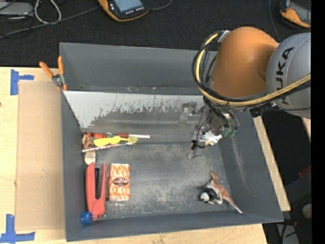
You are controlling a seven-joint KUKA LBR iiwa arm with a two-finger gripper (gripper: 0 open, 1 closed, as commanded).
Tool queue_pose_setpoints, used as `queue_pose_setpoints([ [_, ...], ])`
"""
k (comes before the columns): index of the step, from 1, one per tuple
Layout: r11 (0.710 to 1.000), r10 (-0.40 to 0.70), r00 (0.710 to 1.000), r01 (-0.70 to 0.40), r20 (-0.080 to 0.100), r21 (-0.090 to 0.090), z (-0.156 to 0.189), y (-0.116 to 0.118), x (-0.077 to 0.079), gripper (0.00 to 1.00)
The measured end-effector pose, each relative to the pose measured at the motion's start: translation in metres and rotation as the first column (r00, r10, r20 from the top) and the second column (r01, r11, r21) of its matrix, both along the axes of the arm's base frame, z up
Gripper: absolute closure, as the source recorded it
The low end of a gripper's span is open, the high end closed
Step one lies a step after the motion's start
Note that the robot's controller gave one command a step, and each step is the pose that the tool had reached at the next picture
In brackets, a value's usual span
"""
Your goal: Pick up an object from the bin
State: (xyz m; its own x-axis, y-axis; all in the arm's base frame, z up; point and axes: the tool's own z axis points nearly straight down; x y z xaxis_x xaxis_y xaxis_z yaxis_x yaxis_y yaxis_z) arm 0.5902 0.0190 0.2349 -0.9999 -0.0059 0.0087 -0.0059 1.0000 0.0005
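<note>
A brown plastic dinosaur [220,187] is seen in the grey metal bin's [127,67] near-right corner, apart from the gripper [194,149], whose state cannot be told.

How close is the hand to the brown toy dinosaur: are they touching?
Apart. The camera view shows the hand with bare bin floor between it and the dinosaur.

Views: one camera.
Position: above the grey metal bin [127,65] and off to one side, on the near-rim side of the gripper [196,146].
Facing: downward and tilted, so the inner face of the wall behind the gripper shows more fully than the near wall.
Nearness: set back enough to take in the bin's whole rim, with the dark surface and a handheld pendant [122,3] beyond the gripper.
Arm's entry: from the gripper's right, with the orange cover [238,60] looming large above the gripper and closest to the lens.
</note>
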Motion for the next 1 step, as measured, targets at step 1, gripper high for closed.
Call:
queue_pose_setpoints([
  [1, 1.0, -0.001, 1.0, 0.001, 0.008, 0.0, 0.0044, -0.0002, 0.0015, 0.0],
])
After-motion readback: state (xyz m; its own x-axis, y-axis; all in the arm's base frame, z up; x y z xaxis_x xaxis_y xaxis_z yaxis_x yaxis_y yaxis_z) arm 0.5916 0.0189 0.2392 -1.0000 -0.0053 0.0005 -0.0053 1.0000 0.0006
